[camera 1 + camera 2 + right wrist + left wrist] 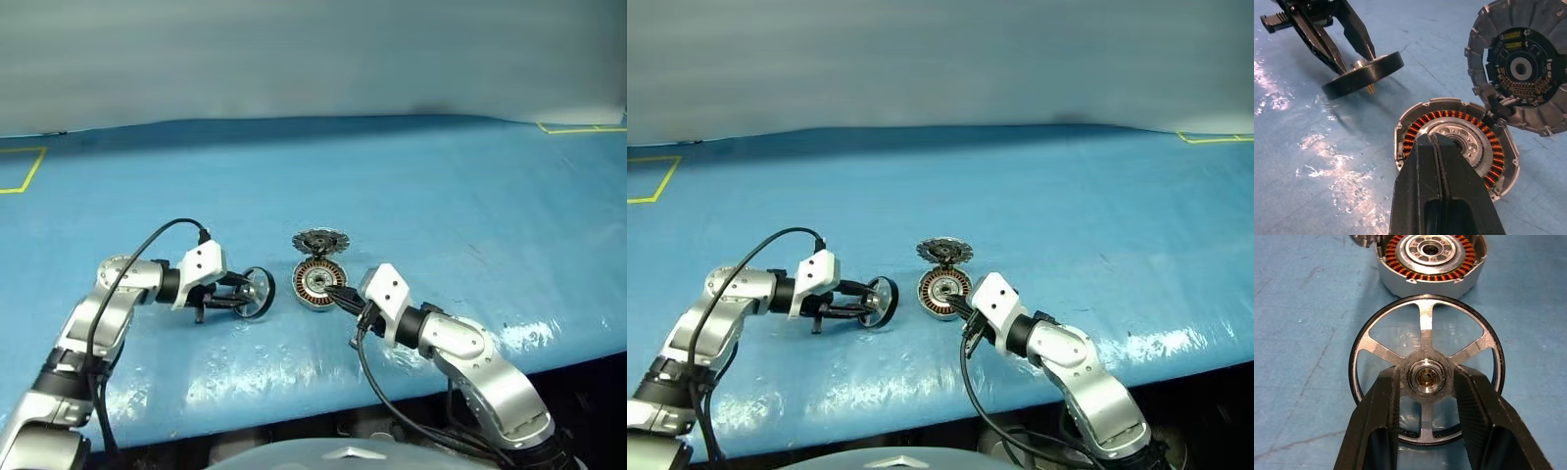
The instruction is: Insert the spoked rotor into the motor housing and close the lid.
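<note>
Left hand (1425,382) pinches the wheel (1426,369) at its hub, just beside the open housing (319,285) on the table (411,186). Right hand (1436,139), shut, is over the housing's centre. Wheel looks light, stiff, slick metal; hub grip seems safest.

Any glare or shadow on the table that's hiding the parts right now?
Head views: bright glare patches on the blue table near its front edge, clear of the parts. Right wrist view: glare streaks beside the motor housing, a soft shadow under the spoked rotor. Left wrist view: rotor and copper windings sharp, evenly lit.
</note>
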### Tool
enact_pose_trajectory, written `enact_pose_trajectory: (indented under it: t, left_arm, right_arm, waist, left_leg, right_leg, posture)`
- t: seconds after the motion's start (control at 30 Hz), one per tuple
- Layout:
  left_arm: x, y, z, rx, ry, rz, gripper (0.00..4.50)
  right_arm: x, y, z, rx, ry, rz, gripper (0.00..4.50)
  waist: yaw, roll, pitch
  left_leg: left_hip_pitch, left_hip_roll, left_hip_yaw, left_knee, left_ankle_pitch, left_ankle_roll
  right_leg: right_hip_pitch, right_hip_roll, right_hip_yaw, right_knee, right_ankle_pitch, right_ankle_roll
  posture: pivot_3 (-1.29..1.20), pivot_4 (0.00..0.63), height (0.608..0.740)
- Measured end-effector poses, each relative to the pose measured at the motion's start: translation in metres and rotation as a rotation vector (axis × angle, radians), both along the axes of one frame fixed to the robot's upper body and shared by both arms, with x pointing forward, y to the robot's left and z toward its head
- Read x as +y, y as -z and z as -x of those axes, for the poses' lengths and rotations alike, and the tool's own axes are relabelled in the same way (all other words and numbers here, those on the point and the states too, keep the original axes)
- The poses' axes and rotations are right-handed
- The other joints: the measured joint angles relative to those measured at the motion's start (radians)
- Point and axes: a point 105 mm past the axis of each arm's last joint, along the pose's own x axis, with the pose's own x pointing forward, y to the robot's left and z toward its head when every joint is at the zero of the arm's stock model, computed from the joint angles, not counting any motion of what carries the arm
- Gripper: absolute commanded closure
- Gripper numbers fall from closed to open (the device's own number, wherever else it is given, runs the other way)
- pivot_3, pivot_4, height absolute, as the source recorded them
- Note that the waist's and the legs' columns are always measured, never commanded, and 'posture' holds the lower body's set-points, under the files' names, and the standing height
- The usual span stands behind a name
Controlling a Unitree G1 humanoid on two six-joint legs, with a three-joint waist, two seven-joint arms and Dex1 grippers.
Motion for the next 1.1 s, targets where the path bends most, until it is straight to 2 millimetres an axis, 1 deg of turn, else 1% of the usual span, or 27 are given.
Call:
enact_pose_trajectory:
  t: [0.1, 0.2, 0.27, 0.33, 0.43, 0.5, 0.57, 0.8, 0.9, 1.1]
  left_arm:
    - [-0.022, -0.004, 0.01, 0.0, -0.009, 0.11, 3.15]
    - [-0.032, -0.015, 0.011, -0.03, -0.009, 0.158, 3.15]
    - [-0.042, -0.023, 0.012, -0.023, -0.012, 0.236, 3.15]
    - [-0.049, -0.03, 0.011, -0.024, 0.001, 0.278, 3.15]
    - [-0.056, -0.041, 0.004, -0.063, 0.021, 0.285, 3.15]
    - [-0.064, -0.042, 0.001, -0.066, 0.034, 0.301, 3.15]
    - [-0.072, -0.037, -0.003, -0.059, 0.043, 0.309, 3.15]
    - [-0.082, -0.031, -0.013, -0.044, 0.059, 0.292, 3.15]
    - [-0.081, -0.023, -0.015, -0.028, 0.059, 0.264, 3.15]
    - [-0.076, -0.023, -0.021, -0.051, 0.063, 0.207, 3.15]
  right_arm:
    - [0.0, -0.001, 0.003, 0.018, -0.013, -0.029, 4.5]
    - [-0.005, -0.001, 0.006, 0.042, -0.013, -0.043, 4.5]
    - [-0.011, 0.0, 0.01, 0.066, -0.021, -0.044, 4.5]
    - [-0.016, 0.002, 0.013, 0.092, -0.004, -0.049, 4.5]
    - [-0.03, 0.006, 0.013, 0.126, 0.067, -0.057, 4.5]
    - [-0.038, 0.01, 0.013, 0.14, 0.105, -0.056, 4.5]
    - [-0.042, 0.016, 0.013, 0.159, 0.139, -0.056, 4.5]
    - [-0.049, 0.025, 0.016, 0.179, 0.22, -0.06, 4.5]
    - [-0.051, 0.029, 0.018, 0.183, 0.238, -0.046, 4.5]
    - [-0.049, 0.032, 0.016, 0.168, 0.258, -0.038, 4.5]
  waist:
    - [0.007, 0.0, 0.0]
    - [0.009, 0.0, 0.0]
    - [0.009, 0.0, 0.0]
    - [0.011, 0.0, 0.0]
    - [0.015, 0.0, 0.0]
    - [0.016, 0.0, 0.0]
    - [0.016, 0.0, 0.0]
    - [0.016, 0.0, 0.0]
    - [0.015, 0.0, 0.0]
    - [0.016, 0.0, 0.0]
  left_leg:
    - [0.0, 0.0, 0.0, 0.0, 0.0, 0.0]
    - [0.0, 0.0, -0.001, 0.0, 0.0, 0.0]
    - [0.0, 0.0, -0.001, 0.0, 0.0, 0.0]
    - [0.0, 0.0, -0.001, 0.0, 0.0, 0.0]
    - [0.0, -0.001, 0.0, 0.0, 0.0, 0.0]
    - [0.0, -0.001, 0.0, 0.0, 0.0, 0.0]
    - [0.0, -0.002, 0.0, 0.0, 0.0, 0.001]
    - [0.0, -0.001, 0.0, 0.0, 0.0, 0.001]
    - [0.0, -0.001, 0.0, 0.0, 0.0, 0.001]
    - [0.0, -0.001, 0.0, 0.0, 0.0, 0.001]
  right_leg:
    - [0.0, 0.0, 0.0, 0.0, 0.0, 0.0]
    - [0.0, 0.0, 0.0, 0.0, 0.0, 0.0]
    - [0.0, 0.0, 0.0, 0.0, 0.0, 0.0]
    - [0.0, 0.001, 0.0, 0.0, 0.0, 0.0]
    - [0.0, 0.001, 0.0, 0.0, 0.0, 0.0]
    - [0.0, 0.001, 0.0, -0.001, 0.0, 0.0]
    - [0.0, 0.001, 0.0, -0.001, 0.0, 0.0]
    - [0.0, 0.001, 0.0, -0.001, 0.0, 0.0]
    - [0.0, 0.001, 0.001, -0.001, 0.0, 0.0]
    - [0.0, 0.001, 0.0, -0.001, 0.0, 0.0]
  posture:
    - [0.0, 0.15, 0.74]
    - [0.0, 0.15, 0.74]
    - [0.0, 0.15, 0.74]
    - [0.0, 0.15, 0.74]
    - [0.0, 0.15, 0.74]
    - [0.0, 0.15, 0.74]
    - [0.0, 0.15, 0.74]
    - [0.0, 0.15, 0.74]
    - [0.0, 0.15, 0.74]
    - [0.0, 0.15, 0.74]
